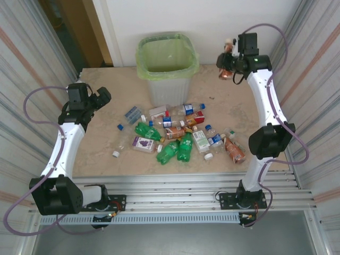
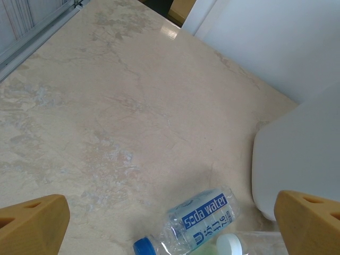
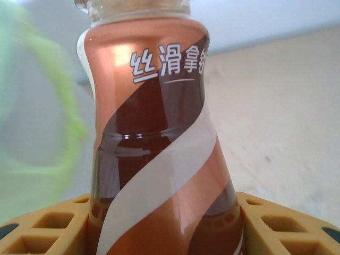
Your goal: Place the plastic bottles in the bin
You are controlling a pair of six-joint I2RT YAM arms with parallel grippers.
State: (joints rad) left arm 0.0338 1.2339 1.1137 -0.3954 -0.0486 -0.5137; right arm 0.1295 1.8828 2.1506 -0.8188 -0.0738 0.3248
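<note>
one brown bottle (image 3: 159, 133), copper-and-white swirl label, clamped in right fingers (image 3: 48, 228).

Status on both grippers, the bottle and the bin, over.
Right gripper shut on brown bottle, held right of the bin. Left gripper open, empty, above the table. Path to bin looks clear; other bottles piled in front of it.

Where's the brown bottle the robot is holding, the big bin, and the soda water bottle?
brown bottle (image 3: 159, 159), right wrist view, on its swirled copper label.
bin (image 1: 169, 91), top external view, on its front wall.
soda water bottle (image 2: 206, 217), left wrist view, on its blue label.
</note>
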